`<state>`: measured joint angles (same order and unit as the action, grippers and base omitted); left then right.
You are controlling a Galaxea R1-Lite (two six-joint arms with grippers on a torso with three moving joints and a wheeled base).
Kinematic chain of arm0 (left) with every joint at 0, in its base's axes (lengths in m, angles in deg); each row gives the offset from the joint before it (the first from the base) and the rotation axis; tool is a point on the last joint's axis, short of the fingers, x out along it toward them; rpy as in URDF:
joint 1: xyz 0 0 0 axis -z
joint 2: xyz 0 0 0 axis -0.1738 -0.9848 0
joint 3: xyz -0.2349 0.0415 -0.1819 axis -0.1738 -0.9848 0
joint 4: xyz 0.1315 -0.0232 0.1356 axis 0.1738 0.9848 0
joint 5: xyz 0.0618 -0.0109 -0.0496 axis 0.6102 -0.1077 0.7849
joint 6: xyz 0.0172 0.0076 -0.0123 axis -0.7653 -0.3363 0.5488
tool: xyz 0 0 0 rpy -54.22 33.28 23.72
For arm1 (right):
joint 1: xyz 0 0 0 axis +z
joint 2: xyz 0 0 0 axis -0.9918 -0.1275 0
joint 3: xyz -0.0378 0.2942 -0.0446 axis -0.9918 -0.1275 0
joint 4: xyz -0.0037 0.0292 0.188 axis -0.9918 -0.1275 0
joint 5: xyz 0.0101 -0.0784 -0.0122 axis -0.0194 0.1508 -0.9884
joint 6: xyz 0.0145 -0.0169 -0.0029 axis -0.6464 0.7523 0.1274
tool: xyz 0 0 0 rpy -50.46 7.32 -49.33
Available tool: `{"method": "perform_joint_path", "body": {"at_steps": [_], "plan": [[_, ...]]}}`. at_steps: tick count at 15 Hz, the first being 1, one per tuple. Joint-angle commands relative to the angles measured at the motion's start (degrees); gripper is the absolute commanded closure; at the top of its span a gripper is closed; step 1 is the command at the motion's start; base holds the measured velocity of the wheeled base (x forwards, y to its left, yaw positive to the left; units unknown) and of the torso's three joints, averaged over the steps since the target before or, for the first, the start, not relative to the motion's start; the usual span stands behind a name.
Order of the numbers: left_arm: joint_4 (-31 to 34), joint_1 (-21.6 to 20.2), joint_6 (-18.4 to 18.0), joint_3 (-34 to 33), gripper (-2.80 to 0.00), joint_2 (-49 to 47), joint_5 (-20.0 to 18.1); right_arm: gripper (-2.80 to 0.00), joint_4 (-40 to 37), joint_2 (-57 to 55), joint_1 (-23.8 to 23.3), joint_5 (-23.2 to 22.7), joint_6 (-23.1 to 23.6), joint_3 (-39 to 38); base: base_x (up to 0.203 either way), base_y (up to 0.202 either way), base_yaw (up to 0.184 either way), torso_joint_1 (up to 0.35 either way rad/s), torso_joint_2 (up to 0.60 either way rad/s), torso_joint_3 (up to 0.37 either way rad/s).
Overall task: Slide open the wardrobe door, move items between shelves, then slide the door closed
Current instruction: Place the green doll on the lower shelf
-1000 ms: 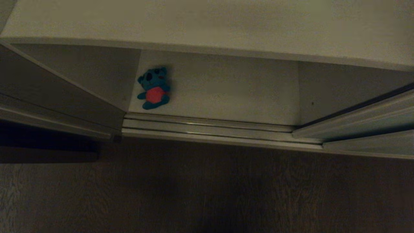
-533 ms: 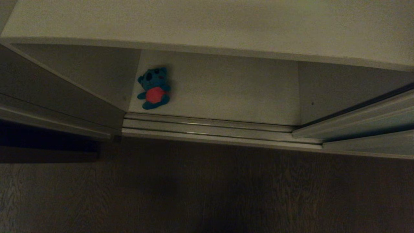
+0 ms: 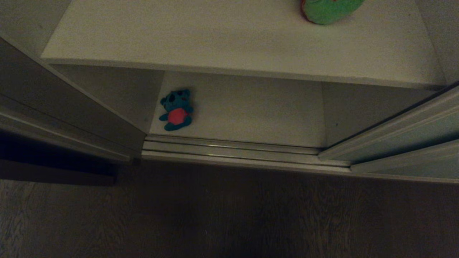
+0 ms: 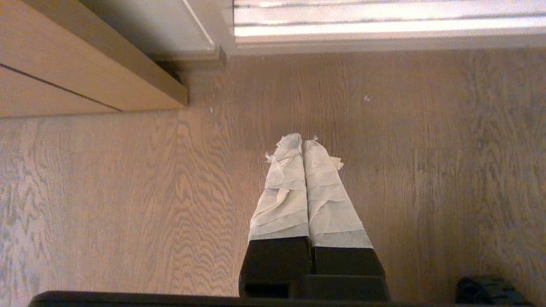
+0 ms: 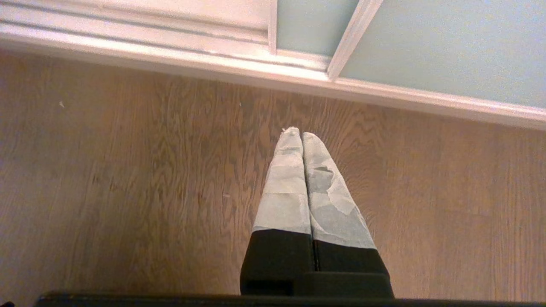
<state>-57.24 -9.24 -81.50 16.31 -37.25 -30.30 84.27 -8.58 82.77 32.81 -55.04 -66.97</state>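
Note:
The wardrobe stands open in the head view. A small teal-blue bear [image 3: 176, 109] with a red belly sits on the bottom shelf [image 3: 251, 111], near its left wall. On the shelf above [image 3: 215, 39], part of a green frog [image 3: 328, 9] shows at the frame's top edge. The pale grey-green sliding door [image 3: 405, 138] stands slid to the right; it also shows in the right wrist view [image 5: 448, 47]. My left gripper [image 4: 302, 140] and right gripper [image 5: 297, 134] hang shut over the wooden floor, holding nothing. Neither arm shows in the head view.
The metal sliding track [image 3: 233, 150] runs along the wardrobe's front edge. Brown wooden panelling [image 4: 64, 72] stands left of the opening. Wood-grain floor [image 3: 229, 215] lies in front of the wardrobe.
The whole head view has shifted: the camera rose or tilted up, so the upper shelf shows more fully and the green frog has come into view. The toys and the door have not moved.

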Motion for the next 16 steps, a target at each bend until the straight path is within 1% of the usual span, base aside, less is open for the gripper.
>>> {"method": "perform_joint_path", "body": {"at_steps": [1, 16], "plan": [[0.0, 0.0, 0.0, 0.1, 0.00, -0.3, 0.0, 0.00, 0.0, 0.3, 0.0, 0.0, 0.1, -0.1, 0.000, 0.000, 0.000, 0.000, 0.00, 0.220], [-0.7, 0.0, 0.4, -0.2, 0.00, -0.3, 0.2, 0.00, 0.0, 0.2, 0.0, -0.1, 0.1, -0.1, 0.000, 0.000, 0.000, 0.001, 0.00, 0.203]]}}
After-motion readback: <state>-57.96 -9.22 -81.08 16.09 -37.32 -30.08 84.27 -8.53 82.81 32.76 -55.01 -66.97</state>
